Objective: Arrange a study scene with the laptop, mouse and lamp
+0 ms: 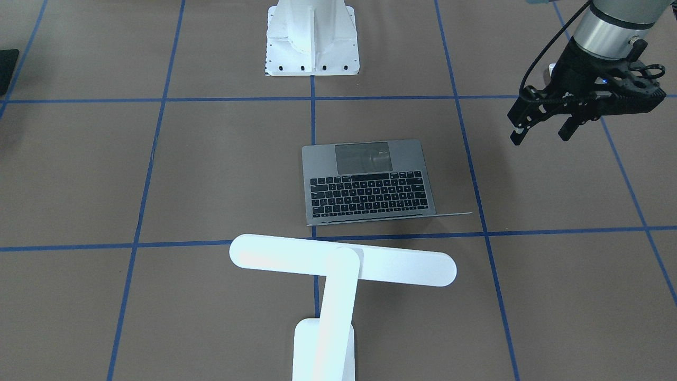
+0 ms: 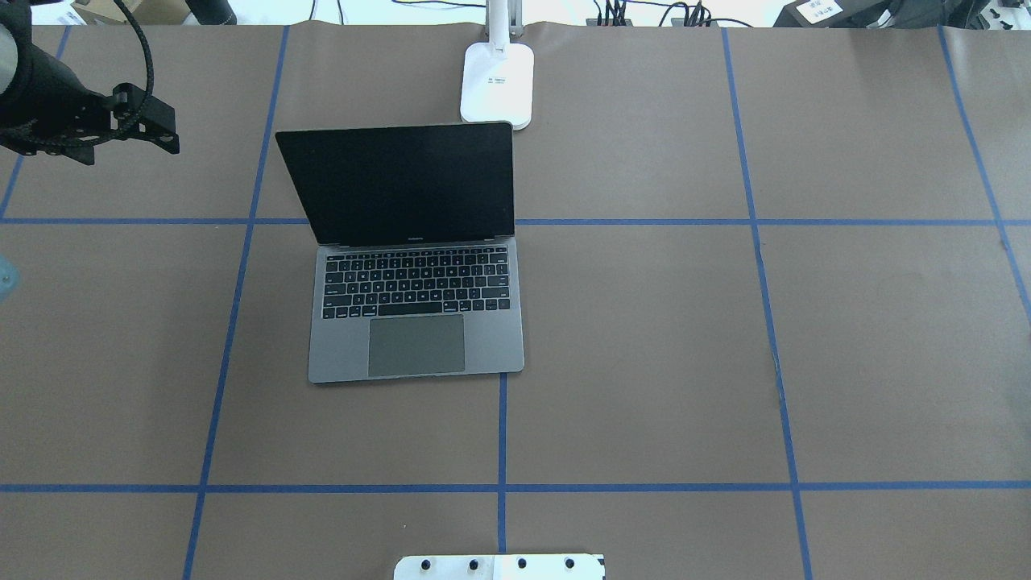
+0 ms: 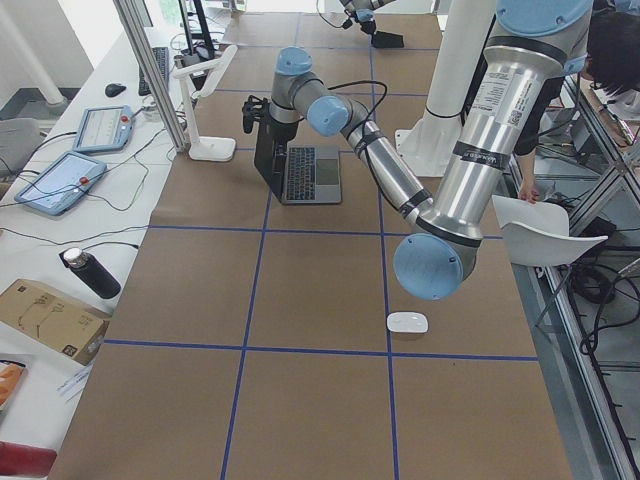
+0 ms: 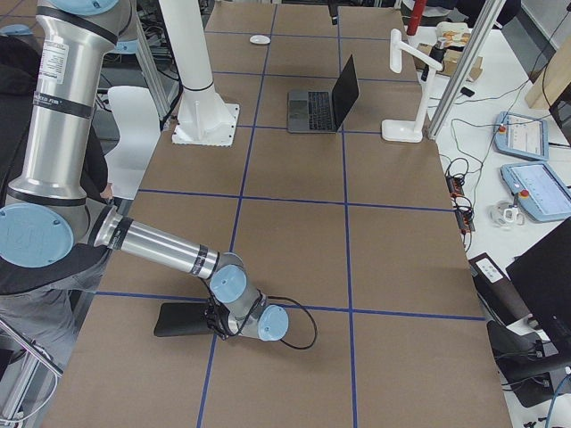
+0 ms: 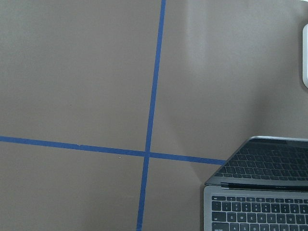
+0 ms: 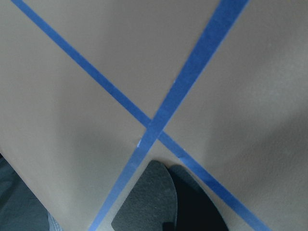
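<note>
Mid-tabletop (image 2: 644,362): laptop (image 2: 415,322), opened, dark screen raised, keyboard and trackpad turned toward the white pedestal (image 1: 312,47). Just behind the lid, on the side away from the pedestal: lamp (image 1: 338,275), upright, bar head lying parallel to the lid, base near one corner of it. Toward the left-arm end of the tabletop, well apart from the laptop and close to a blue tape line (image 3: 300,348): mouse (image 3: 407,323), lying flat with nothing touching it. Above the tabletop, off to the laptop's side: left tool (image 1: 542,132), fingers spread, grasping nothing. At the opposite end, low over the edge of a black mat (image 4: 183,319): right tool (image 4: 217,327), released or clenched not possible to tell.
</note>
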